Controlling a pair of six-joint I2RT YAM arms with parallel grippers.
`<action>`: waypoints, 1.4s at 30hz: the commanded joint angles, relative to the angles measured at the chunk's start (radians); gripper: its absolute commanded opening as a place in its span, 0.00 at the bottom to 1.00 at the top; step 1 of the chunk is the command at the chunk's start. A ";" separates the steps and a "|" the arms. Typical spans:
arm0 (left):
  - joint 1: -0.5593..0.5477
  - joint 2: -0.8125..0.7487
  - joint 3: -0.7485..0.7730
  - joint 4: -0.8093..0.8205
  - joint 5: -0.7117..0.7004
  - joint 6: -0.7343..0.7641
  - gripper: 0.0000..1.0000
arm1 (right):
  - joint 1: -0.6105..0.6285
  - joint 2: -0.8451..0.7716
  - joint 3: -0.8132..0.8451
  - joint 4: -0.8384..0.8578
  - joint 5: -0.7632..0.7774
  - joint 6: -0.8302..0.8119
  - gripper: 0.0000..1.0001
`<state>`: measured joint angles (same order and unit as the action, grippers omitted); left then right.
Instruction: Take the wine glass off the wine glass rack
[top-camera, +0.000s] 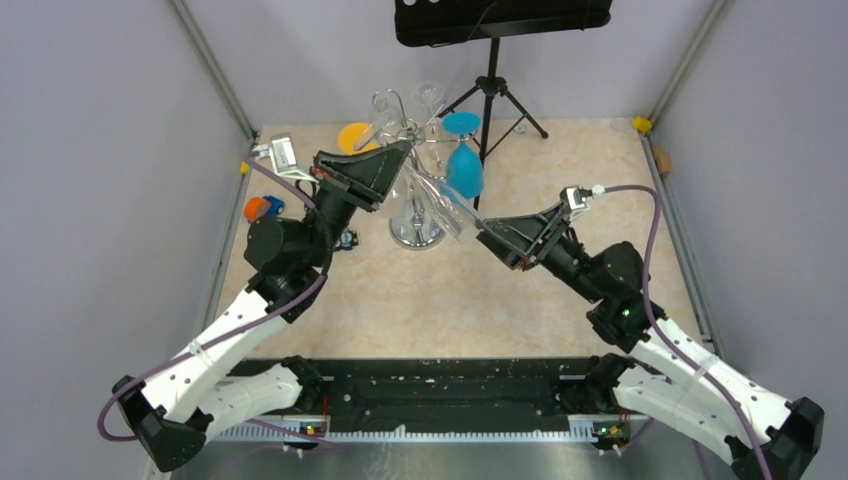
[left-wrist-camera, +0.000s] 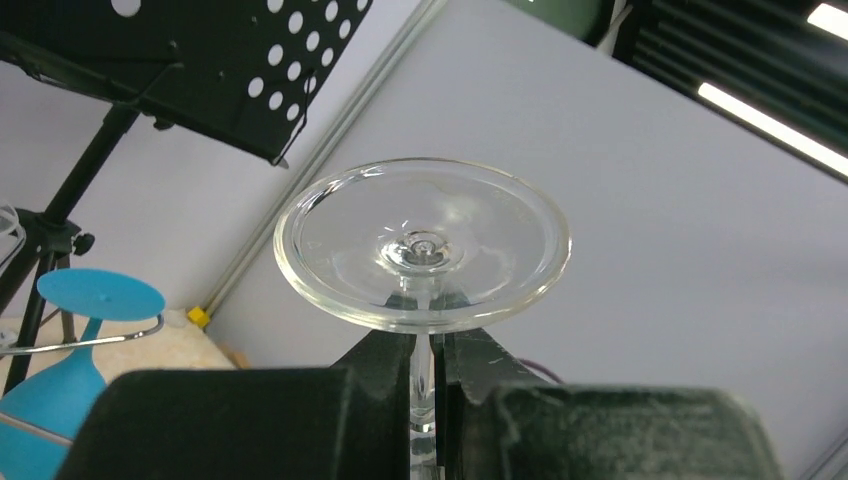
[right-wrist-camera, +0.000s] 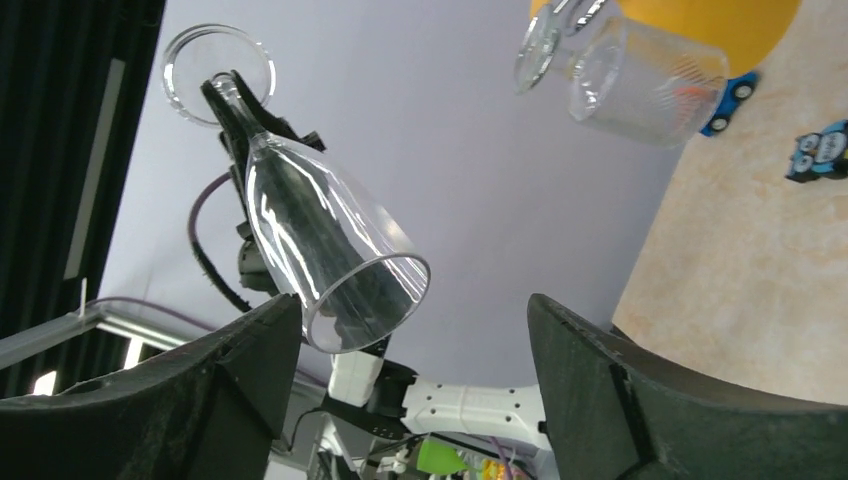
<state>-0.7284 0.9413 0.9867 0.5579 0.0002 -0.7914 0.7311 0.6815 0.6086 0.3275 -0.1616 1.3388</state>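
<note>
A: Where is the wine glass (top-camera: 442, 203)?

B: In the air above the counter (top-camera: 500, 300), right by the upper part of the wine glass rack (top-camera: 417, 232). It is tilted, with its foot up and to the left and its open bowl pointing down to the right.

A: What holds it?

B: The left gripper (left-wrist-camera: 425, 345). Its fingers (left-wrist-camera: 385, 355) are clamped on the stem just under the round foot, which is in the middle of the left wrist view.

A: And the right gripper (right-wrist-camera: 412, 310)?

B: It is spread wide and grips nothing. In its wrist view the rim of the bowl sits in the gap, close to the finger on the left of the picture. I cannot tell if they touch.

A: What else is on the rack?

B: A blue glass (top-camera: 463, 165) hangs bowl down on the far right side, and an orange glass (top-camera: 355, 137) is on the far left. A black tripod stand (top-camera: 490, 85) is behind them, by the back wall.
</note>
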 joint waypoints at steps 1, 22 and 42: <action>-0.003 -0.027 -0.023 0.152 -0.075 -0.115 0.00 | 0.010 0.043 0.023 0.280 -0.090 0.075 0.79; -0.003 -0.010 -0.077 0.284 -0.072 -0.137 0.00 | 0.030 0.139 0.066 0.467 -0.118 0.135 0.34; -0.003 0.024 -0.130 0.466 0.078 -0.037 0.02 | 0.055 0.192 0.039 0.656 -0.055 0.172 0.06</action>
<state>-0.7284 0.9604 0.8715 0.9318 0.0147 -0.8658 0.7719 0.8764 0.6346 0.8707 -0.2520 1.5021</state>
